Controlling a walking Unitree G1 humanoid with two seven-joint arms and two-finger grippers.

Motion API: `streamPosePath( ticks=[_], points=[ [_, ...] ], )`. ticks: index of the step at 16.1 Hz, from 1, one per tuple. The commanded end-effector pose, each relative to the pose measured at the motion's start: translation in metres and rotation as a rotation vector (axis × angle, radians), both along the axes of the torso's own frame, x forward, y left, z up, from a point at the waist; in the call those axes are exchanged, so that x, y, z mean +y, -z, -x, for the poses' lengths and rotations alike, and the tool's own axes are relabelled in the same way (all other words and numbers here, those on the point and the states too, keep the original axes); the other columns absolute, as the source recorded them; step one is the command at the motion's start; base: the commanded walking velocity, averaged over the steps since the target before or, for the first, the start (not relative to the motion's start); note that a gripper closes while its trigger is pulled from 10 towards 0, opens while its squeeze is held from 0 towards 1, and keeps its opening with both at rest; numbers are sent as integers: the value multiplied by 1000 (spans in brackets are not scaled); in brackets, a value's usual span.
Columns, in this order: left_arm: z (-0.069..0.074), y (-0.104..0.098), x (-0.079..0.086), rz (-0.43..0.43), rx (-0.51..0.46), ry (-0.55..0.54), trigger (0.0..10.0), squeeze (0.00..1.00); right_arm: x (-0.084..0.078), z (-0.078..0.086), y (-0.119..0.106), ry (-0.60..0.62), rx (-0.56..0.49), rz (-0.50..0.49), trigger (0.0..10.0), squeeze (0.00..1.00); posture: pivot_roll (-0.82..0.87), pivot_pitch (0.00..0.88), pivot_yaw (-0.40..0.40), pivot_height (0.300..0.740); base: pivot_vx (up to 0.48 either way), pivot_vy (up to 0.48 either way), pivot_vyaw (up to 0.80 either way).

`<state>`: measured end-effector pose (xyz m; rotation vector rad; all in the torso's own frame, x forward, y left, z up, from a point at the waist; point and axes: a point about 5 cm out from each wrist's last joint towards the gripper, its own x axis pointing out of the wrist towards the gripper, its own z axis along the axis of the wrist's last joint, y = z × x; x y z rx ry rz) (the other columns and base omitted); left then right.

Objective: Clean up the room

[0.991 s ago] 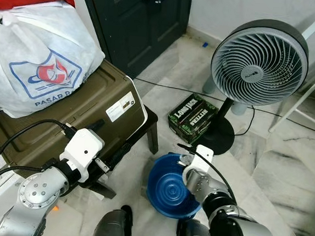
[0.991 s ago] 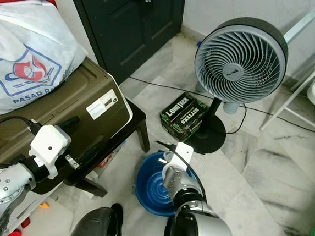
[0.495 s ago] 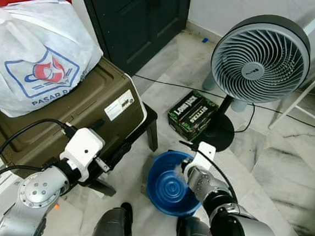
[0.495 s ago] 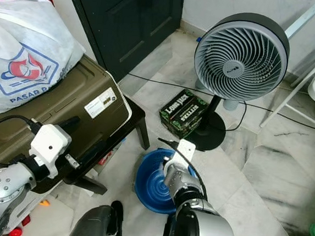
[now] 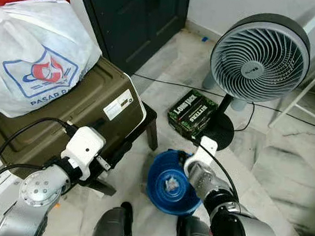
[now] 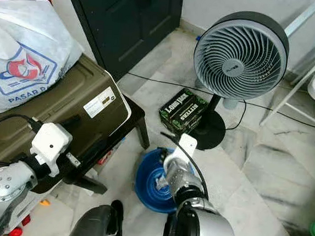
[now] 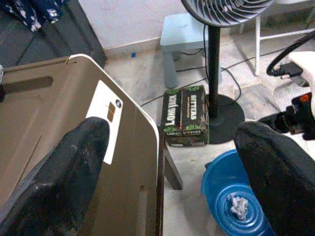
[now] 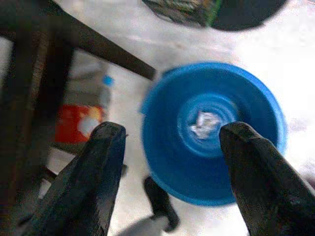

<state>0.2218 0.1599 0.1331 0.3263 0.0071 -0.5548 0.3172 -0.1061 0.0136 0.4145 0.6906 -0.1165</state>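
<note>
A blue plastic basin [image 5: 159,193] sits on the marble floor just in front of my feet. A small crumpled white wad [image 5: 171,184] lies at its centre, seen too in the right wrist view [image 8: 205,123]. My right gripper [image 8: 170,129] hangs open above the basin with nothing between its fingers [image 8: 106,147]; its wrist [image 5: 199,160] is over the basin's right rim. My left gripper [image 7: 172,127] is open and holds nothing, beside the olive case [image 5: 63,118] on my left.
A standing fan [image 5: 260,49] and a green Long Jack box [image 5: 192,113] are just beyond the basin, with a cable [image 5: 166,84] across the floor. The olive case rests on a dark stool [image 5: 149,117] and carries a white bag [image 5: 36,57]. Under the stool lies a red packet [image 8: 74,123].
The white wad now lies in the basin, which was empty in the earlier frames. My right wrist has shifted slightly toward the fan. The left arm has held still.
</note>
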Motion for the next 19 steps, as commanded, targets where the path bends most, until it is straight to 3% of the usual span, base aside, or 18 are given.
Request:
streamPosePath(
  ticks=[1, 3, 4, 5, 6, 7, 8, 9, 11, 13, 15, 17, 18, 19],
  points=[
    [-3, 6, -2, 4, 11, -14, 10000, 0, -4, -7, -9, -42, -77, 11, 10000, 1000, 127, 253, 76, 740, 0, 0, 0],
    [-8, 7, -8, 20, -11, -35, 10000, 0, -21, -11, -20, -107, -177, 83, 10000, 1000, 82, 240, 56, 740, 0, 0, 0],
    [-12, 10, -13, 29, -20, -50, 10000, 0, -37, -9, -24, -163, -245, 192, 10000, 1000, 65, 234, 47, 740, 0, 0, 0],
    [-12, 10, -13, 29, -20, -50, 10000, 0, -37, -9, -24, -163, -245, 192, 10000, 1000, 65, 234, 47, 740, 0, 0, 0],
    [-14, 14, -18, 45, -22, -62, 10000, 0, -46, 2, -29, -272, -319, 261, 10000, 1000, 26, 212, 30, 740, 0, 0, 0],
    [-18, 20, -23, 72, -21, -83, 10000, 0, -51, 25, -29, -442, -365, 333, 10000, 1000, -7, 186, 20, 740, 0, 0, 0],
    [-18, 21, -24, 84, -18, -97, 10000, 0, -53, 31, -28, -462, -374, 367, 10000, 1000, -7, 186, 20, 740, 0, 0, 0],
    [-19, 25, -27, 106, -15, -123, 10000, 0, -63, 42, -28, -465, -397, 432, 10000, 1000, -28, 153, 12, 740, 0, 0, 0],
    [-21, 25, -29, 131, -31, -153, 10000, 0, -75, 53, -31, -422, -415, 471, 10000, 1000, -45, 127, 9, 740, 0, 0, 0],
    [-24, 25, -23, 195, -24, -246, 10000, 0, -83, 69, -42, -383, -507, 567, 10000, 1000, -51, 109, 3, 740, 0, 0, 0],
    [-21, 29, -19, 184, -33, -265, 10000, 0, -90, 86, -54, -307, -563, 627, 10000, 1000, -54, 101, -5, 740, 0, 0, 0],
    [-20, 30, -16, 183, -43, -279, 10000, 0, -99, 103, -58, -249, -554, 689, 10000, 1000, -62, 100, -10, 740, 0, 0, 0],
    [-18, 30, -12, 189, -47, -299, 10000, 0, -106, 123, -57, -232, -531, 722, 10000, 1000, -75, 109, -13, 740, 0, 0, 0],
    [-18, 29, -10, 197, -47, -313, 10000, 0, -108, 132, -60, -231, -531, 737, 10000, 1000, -81, 112, -15, 740, 0, 0, 0]
  ],
)
